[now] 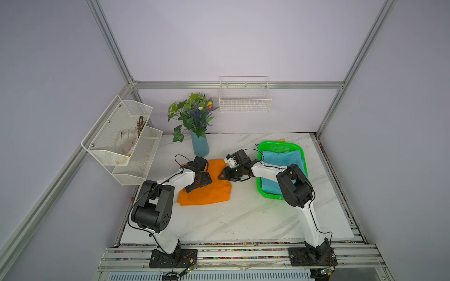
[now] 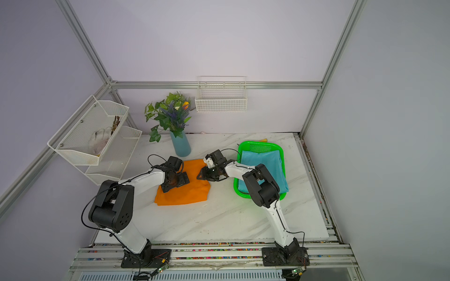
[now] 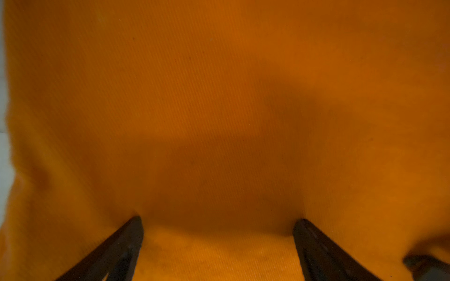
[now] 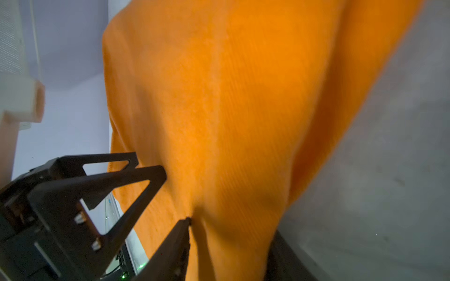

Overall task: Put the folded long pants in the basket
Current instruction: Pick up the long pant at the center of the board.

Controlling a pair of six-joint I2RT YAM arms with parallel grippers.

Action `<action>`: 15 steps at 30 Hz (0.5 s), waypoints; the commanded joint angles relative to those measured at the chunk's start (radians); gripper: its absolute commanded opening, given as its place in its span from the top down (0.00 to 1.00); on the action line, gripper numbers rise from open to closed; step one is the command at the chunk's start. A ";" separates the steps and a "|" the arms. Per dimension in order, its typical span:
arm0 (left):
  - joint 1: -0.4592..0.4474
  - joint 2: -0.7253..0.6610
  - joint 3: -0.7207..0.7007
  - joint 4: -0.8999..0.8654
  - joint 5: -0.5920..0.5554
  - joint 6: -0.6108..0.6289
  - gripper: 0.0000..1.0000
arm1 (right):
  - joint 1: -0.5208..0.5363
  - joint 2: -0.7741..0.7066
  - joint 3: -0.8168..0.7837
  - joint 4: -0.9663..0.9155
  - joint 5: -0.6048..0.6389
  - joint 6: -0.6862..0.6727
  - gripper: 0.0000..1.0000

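Orange folded pants [image 1: 211, 193] flat on marble tabletop [image 1: 243, 219], near green basket [image 1: 277, 147] already holding teal folded pants [image 1: 282, 159]. Pinned by left gripper [image 3: 219, 219], jaws wide apart, tips pressing in, likely to steady the fold. Right gripper [image 1: 221, 176] straddling basket-side edge; pinched or not, cannot tell.

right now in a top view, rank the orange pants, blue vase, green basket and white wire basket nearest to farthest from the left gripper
From the left gripper:
1. orange pants: directly under it, touching.
2. blue vase: just behind it, farther back.
3. green basket: off to the robot's right.
4. white wire basket: hung high at the back.
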 commanded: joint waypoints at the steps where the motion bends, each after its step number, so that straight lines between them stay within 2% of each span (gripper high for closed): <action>1: -0.059 0.063 0.004 0.115 0.241 -0.067 0.01 | 0.031 0.039 0.011 -0.030 -0.026 0.017 0.62; 4: -0.077 0.070 0.018 0.130 0.254 -0.087 0.01 | 0.040 0.041 0.022 -0.029 -0.035 0.015 0.76; 6: -0.086 0.072 0.028 0.135 0.258 -0.102 0.01 | 0.041 0.036 0.026 -0.035 -0.029 0.009 0.90; 8: -0.087 0.064 0.036 0.134 0.252 -0.110 0.01 | 0.039 0.022 0.028 -0.057 0.011 -0.007 1.00; 11: -0.073 0.023 0.070 0.091 0.213 -0.075 0.00 | 0.034 -0.009 0.052 -0.131 0.112 -0.043 1.00; 15: 0.000 -0.064 0.088 0.058 0.182 0.026 0.00 | 0.008 -0.052 0.066 -0.223 0.235 -0.073 1.00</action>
